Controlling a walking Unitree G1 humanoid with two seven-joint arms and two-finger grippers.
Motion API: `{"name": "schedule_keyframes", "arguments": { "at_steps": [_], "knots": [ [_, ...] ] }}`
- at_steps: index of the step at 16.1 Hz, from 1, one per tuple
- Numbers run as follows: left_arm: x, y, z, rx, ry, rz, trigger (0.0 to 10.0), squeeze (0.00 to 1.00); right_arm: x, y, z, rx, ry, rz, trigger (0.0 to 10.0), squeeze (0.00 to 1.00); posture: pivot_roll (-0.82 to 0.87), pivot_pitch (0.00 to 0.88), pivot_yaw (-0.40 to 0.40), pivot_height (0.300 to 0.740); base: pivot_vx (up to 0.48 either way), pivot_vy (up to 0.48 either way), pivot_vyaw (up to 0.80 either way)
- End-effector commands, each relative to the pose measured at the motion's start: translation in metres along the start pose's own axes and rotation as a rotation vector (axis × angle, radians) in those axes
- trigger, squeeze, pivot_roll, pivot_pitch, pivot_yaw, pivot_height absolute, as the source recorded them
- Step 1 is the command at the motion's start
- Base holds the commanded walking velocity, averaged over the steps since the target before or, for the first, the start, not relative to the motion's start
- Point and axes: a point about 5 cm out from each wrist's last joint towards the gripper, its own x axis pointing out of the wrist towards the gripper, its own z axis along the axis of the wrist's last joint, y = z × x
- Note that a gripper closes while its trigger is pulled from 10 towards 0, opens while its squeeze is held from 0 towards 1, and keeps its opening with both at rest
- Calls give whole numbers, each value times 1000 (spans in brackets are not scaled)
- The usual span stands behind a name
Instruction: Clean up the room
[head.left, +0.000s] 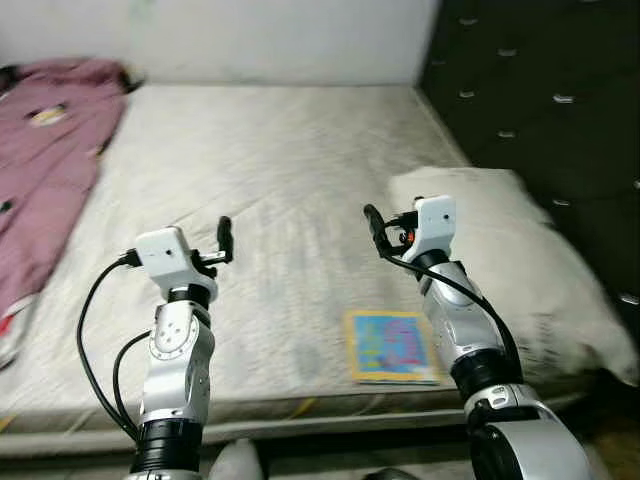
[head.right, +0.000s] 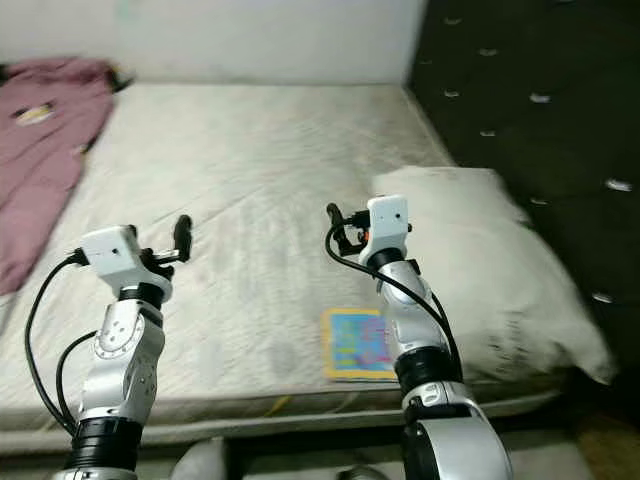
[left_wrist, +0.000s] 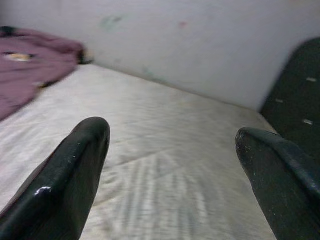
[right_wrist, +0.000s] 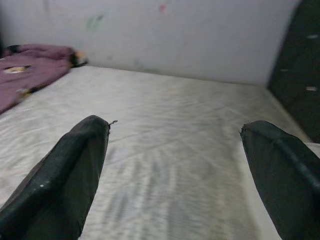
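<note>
A small colourful book (head.left: 391, 346) lies flat at the near edge of the bed (head.left: 270, 180), just beside the pillow (head.left: 520, 260) on the right and close to the right arm. It looks like the loose item most in need of tidying, along with the purple blanket (head.left: 45, 170) spread over the far left side of the mattress, well apart from the book.

Both arms are raised over the near part of the bed, forearms upright and pointing toward the far wall (head.left: 270, 35). The left gripper (left_wrist: 175, 165) has its fingers (left_wrist: 75, 170) spread wide with nothing between them but bare sheet. The right gripper (right_wrist: 175, 170) is the same, fingers (right_wrist: 70, 175) far apart and empty. I'd guess they are held up and open like this as a ready stance, clear of the bedding, before either one goes down for something.

The dark tufted headboard (head.left: 540, 90) runs along the right side behind the pillow. Nothing is gripped yet, so the tidying seems barely begun.
</note>
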Motion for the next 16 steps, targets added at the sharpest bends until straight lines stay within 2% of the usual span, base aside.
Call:
{"name": "schedule_keyframes", "arguments": {
  "at_steps": [1, 8, 13, 16],
  "knots": [
    [1, 5, 2, 11, 0, 16, 10000, 0, 3, 8, 3, -2, -11, 30, 10000, 0, 10, 0, -26, 740, 0, 480, 800],
    [1, 3, 1, -7, -4, 3, 10000, 0, 3, 8, 2, 1, -9, 37, 10000, 0, 11, 0, -27, 740, 0, 480, 68],
    [1, 4, 1, -13, -9, 9, 10000, 0, 2, 9, 2, 8, -12, 47, 10000, 0, 12, 0, -29, 740, 0, 0, 0],
    [1, 4, 1, -20, -10, 2, 10000, 0, 2, 9, 2, 10, -13, 47, 10000, 0, 11, 0, -29, 740, 0, 426, 0]
  ]
}}
